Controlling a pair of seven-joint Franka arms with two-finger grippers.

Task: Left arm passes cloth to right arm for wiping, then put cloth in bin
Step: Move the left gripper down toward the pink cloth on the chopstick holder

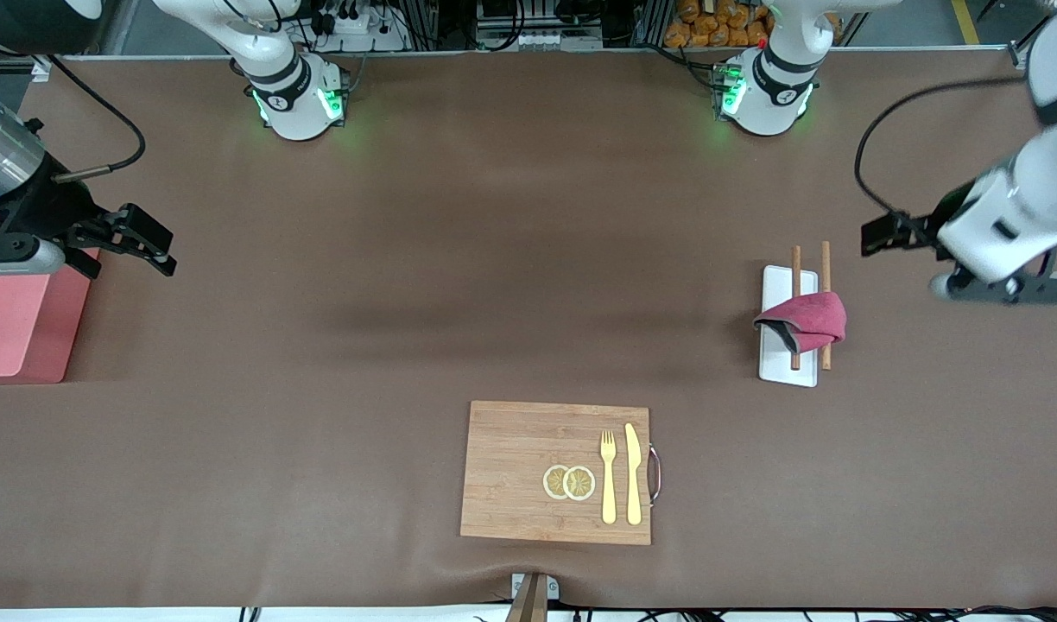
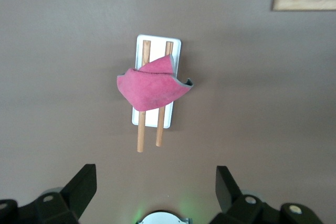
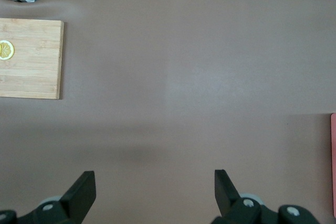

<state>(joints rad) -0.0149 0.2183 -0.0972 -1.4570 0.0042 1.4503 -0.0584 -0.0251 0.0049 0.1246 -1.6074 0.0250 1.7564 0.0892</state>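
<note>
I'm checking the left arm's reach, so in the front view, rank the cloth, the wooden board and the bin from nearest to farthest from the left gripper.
From the left gripper:
1. Cloth, draped over two sticks at the left arm's end.
2. Wooden board, mid-table, nearest the front camera.
3. Bin, at the right arm's end.

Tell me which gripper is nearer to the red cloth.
Left. The left gripper hangs open beside the cloth, toward the left arm's end of the table. The right gripper is open near the pink bin at the right arm's end.
</note>
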